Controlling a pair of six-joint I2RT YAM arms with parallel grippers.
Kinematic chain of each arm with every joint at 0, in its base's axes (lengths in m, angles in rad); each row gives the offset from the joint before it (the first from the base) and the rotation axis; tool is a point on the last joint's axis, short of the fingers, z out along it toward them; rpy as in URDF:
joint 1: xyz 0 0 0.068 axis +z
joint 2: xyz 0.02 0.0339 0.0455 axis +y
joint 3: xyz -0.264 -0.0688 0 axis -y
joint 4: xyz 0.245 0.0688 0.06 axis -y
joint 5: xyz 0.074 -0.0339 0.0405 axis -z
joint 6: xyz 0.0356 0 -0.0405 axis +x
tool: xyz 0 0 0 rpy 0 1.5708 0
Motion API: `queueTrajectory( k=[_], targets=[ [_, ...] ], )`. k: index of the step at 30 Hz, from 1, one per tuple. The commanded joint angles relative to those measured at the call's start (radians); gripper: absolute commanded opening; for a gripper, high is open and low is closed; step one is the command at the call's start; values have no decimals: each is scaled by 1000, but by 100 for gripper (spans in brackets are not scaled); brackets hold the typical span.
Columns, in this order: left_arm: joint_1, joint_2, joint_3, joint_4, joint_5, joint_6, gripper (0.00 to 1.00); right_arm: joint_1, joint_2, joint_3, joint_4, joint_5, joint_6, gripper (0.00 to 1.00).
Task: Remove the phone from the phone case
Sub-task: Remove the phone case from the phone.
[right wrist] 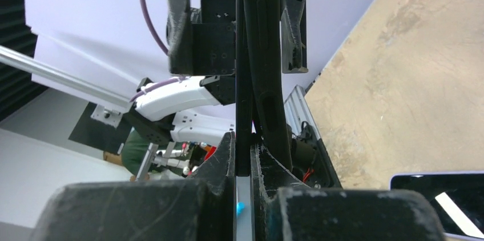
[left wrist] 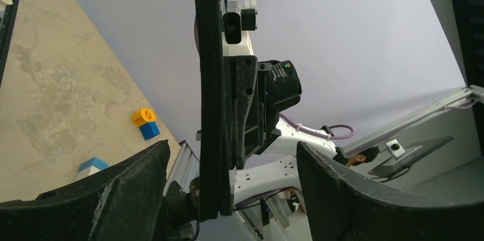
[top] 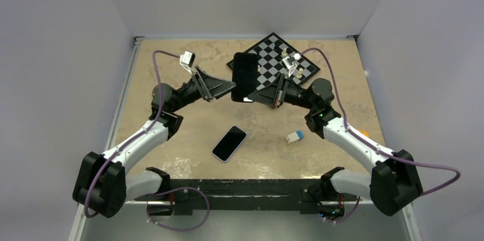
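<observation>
The phone case (top: 244, 75) is up in the air over the far middle of the table (top: 182, 121), standing on end between the two arms and just in front of the chessboard (top: 269, 48). The right gripper (right wrist: 243, 138) is clamped tight on it: its wrist view shows both fingers pressed against the thin black wall of the case, which runs edge-on straight up the picture. The left gripper (top: 230, 88) faces it from the other side with its jaws spread wide; its fingers (left wrist: 131, 189) stand well apart on either side of the case edge and touch nothing (so the case hangs from the right arm alone). The phone (top: 229, 143) is still in the case; another phone lies flat and screen up on the table near the middle, closer to the arm bases. A small blue-and-white block (top: 295, 136) sits to its right, apart from it
</observation>
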Motion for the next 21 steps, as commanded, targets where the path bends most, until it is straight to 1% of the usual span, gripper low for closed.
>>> queueTrajectory(
  k=[1, 5, 7, 10, 11, 14, 16, 18, 19, 21],
  targets=[
    [8, -65, -30, -17, 57, 153, 81, -17, -73, 35, 94, -65, 11, 0],
    [8, -104, -40, -42, 102, 256, 59, -24, -81, 41, 94, -88, 27, 0],
    [8, -126, -34, -89, 133, 324, 54, -27, -86, 40, 97, -100, 33, 0],
    [7, -166, -32, -152, 162, 409, 54, -27, -98, 35, 96, -103, 39, 0],
    [7, -177, -33, -158, 174, 425, 57, -27, -99, 34, 101, -104, 45, 0],
    [5, -200, -34, -169, 211, 460, 74, -27, -97, 24, 130, -107, 74, 0],
    [2, -210, -31, -192, 234, 487, 78, -26, -93, 15, 164, -105, 100, 0],
    [-1, -220, -24, -234, 237, 520, 78, -27, -88, 6, 196, -102, 131, 0],
    [-6, -223, -25, -239, 235, 532, 75, -26, -86, 4, 209, -101, 138, 0],
    [-16, -223, -26, -252, 224, 550, 65, -26, -87, 2, 204, -99, 139, 0]
  ],
)
